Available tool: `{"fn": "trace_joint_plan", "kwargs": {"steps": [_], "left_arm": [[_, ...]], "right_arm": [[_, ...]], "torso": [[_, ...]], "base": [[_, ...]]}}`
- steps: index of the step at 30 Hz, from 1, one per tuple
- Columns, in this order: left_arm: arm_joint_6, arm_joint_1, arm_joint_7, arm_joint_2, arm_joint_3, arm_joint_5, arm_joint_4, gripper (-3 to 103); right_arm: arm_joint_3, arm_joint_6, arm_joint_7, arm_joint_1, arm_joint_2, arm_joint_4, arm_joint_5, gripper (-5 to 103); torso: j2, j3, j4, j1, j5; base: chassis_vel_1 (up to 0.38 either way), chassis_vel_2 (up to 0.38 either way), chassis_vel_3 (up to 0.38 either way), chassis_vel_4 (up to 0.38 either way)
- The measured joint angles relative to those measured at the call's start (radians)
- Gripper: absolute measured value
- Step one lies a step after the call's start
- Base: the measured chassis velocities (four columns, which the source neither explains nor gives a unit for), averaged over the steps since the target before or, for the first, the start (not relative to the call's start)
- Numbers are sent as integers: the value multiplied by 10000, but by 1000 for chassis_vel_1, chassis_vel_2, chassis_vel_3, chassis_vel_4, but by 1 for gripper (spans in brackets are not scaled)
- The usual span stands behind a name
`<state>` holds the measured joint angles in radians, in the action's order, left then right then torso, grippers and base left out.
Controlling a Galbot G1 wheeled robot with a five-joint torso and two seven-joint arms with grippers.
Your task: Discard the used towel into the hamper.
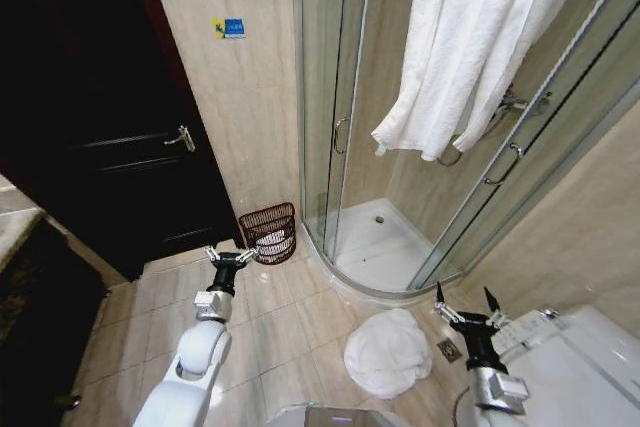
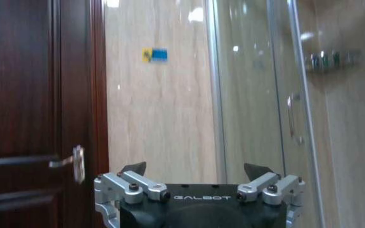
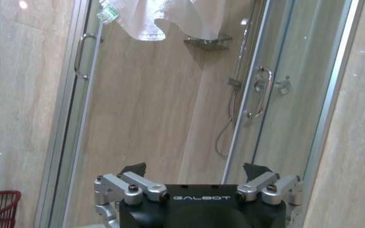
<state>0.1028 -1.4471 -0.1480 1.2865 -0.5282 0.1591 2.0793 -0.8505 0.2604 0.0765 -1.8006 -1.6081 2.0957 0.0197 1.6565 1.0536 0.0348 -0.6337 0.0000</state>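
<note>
now you have the glass shower stall (image 1: pixel 400 147) ahead, with a white towel (image 1: pixel 470 42) hung over its top. on the tiled floor (image 1: pixel 290 332) a crumpled white towel (image 1: pixel 388 351) lies between your arms, nearer the right gripper (image 1: pixel 464 300), jaws wide and empty. the hamper (image 1: pixel 270 233) stands by the wall, just beyond your left gripper (image 1: pixel 231 256), jaws also wide and empty.

Terry towel (image 1: pixel 388 351) (soft), wire hamper (image 1: pixel 270 231)
</note>
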Motion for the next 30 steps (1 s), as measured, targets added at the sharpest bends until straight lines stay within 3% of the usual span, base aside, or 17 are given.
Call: {"fn": "trace_joint_plan", "kwargs": {"steps": [5,18,24,26,30], "left_arm": [[-382,137,-61,-50,-13,59,812,100],[-559,68,-46,-96,-32,7,1125,100],[-346,23,-34,-15,-12,-61,635,100],[-8,19,-29,58,9,-128,40,100],[420,-13,-23,124,51,-130,-675,100]], "right_arm": [[8,-57,-1,14,0,161,1,100],[99,-1832,134,308,0,3613,-202,100],[103,-1891,145,315,0,3688,-212,100],[101,-1856,146,304,0,3650,-211,100],[56,-1290,173,74,0,2650,-113,100]], "torso": [[0,0,0,0,-1],[0,0,1,0,-5],[0,0,0,0,0],[0,0,0,0,-3],[0,0,-1,0,-1]], "base": [[0,0,0,0],[0,0,0,0],[0,0,0,0],[0,0,0,0],[0,0,0,0]]}}
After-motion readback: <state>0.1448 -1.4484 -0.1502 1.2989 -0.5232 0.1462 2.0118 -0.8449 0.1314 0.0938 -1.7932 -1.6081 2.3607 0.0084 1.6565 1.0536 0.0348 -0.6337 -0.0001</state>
